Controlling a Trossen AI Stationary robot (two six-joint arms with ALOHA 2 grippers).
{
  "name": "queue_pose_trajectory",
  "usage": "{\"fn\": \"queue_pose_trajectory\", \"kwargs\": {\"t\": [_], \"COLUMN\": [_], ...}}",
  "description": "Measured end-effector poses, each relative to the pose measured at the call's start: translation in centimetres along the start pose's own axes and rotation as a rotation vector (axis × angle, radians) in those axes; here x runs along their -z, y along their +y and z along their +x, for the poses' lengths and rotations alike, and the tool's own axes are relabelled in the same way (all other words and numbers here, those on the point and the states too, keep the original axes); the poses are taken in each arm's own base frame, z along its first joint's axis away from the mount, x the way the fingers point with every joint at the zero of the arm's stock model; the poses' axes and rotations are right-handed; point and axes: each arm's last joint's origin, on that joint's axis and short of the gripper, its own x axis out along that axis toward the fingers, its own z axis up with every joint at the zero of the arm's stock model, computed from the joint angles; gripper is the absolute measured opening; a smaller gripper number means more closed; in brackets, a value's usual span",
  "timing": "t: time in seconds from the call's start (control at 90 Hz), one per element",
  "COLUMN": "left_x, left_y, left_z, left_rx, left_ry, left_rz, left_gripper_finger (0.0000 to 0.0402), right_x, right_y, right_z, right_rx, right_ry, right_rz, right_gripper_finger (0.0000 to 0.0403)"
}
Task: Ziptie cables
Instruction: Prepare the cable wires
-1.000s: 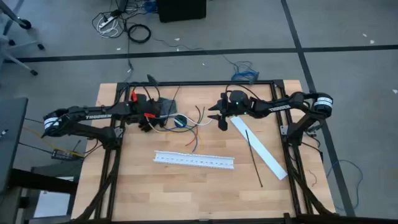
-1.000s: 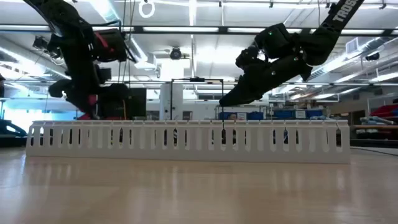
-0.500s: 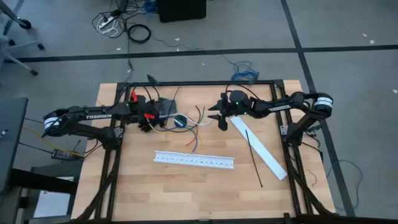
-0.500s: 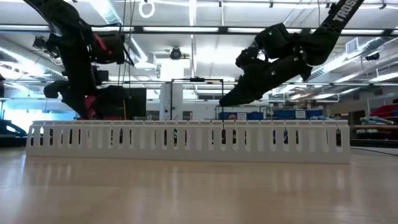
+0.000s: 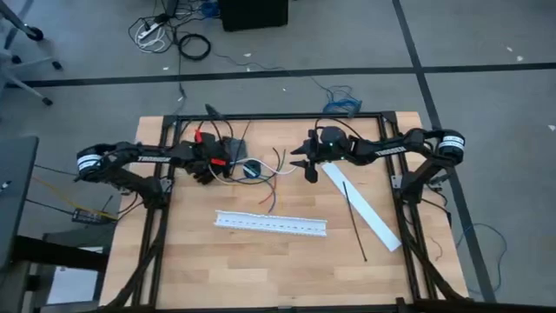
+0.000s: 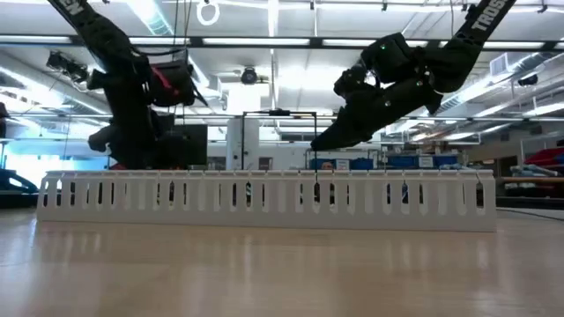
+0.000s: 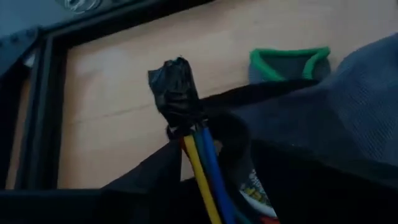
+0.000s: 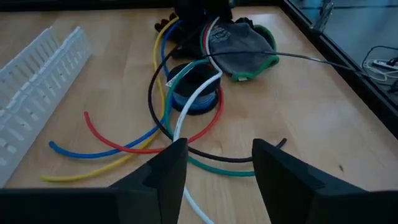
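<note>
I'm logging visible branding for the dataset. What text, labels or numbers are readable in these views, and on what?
"TROSSEN" fragment in white on the right arm's link, low view, only partly legible.
White lettering on the left arm's link, high view: too small to read.
Printed label near the cables, left wrist view: too blurred to read.

Dark arms, white "TROSSEN" lettering
</note>
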Motion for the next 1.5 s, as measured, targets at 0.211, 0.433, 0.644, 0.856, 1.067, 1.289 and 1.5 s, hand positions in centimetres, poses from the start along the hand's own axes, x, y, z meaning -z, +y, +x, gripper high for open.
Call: {"fn": "queue_pose_trajectory", "kwargs": {"t": [0.211,0.433,0.644,0.856,1.067,1.289,1.5], "left_x": [-0.4,-0.5,-0.7,-0.7,-1.6,-3.1,-5.1], "left_y": [-0.5,-0.6,-0.7,-0.9,-0.9,0.7,2.5], "left_z": [0.0,0.0,0.0,-0.5,-3.7,-9.1,-14.2], "left_rx": [0.053,0.060,0.055,0.068,0.170,0.366,0.666], "left_ry": [-0.029,-0.039,-0.067,-0.085,-0.183,-0.392,-0.664], "left_rz": [0.030,0.077,0.109,0.132,0.119,0.042,-0.005], "left_gripper_finger": [0.0129,0.0022,0.0004,0.0002,0.0001,0.0000,0.0000], "right_x": [0.0,0.1,0.1,-0.2,-2.5,-6.1,-8.7], "right_y": [0.0,0.0,0.0,0.4,1.4,2.8,4.1], "right_z": [0.0,0.0,0.0,-0.1,-1.8,-6.4,-11.5], "right_rx": [0.000,0.000,-0.001,-0.010,-0.037,-0.071,-0.126], "right_ry": [0.000,0.005,0.009,0.001,-0.092,-0.225,-0.370], "right_rz": [0.003,0.004,0.005,0.017,0.004,-0.035,-0.074], "right_gripper_finger": [0.0173,0.0166,0.0166,0.0160,0.0154,0.0153,0.0153]}}
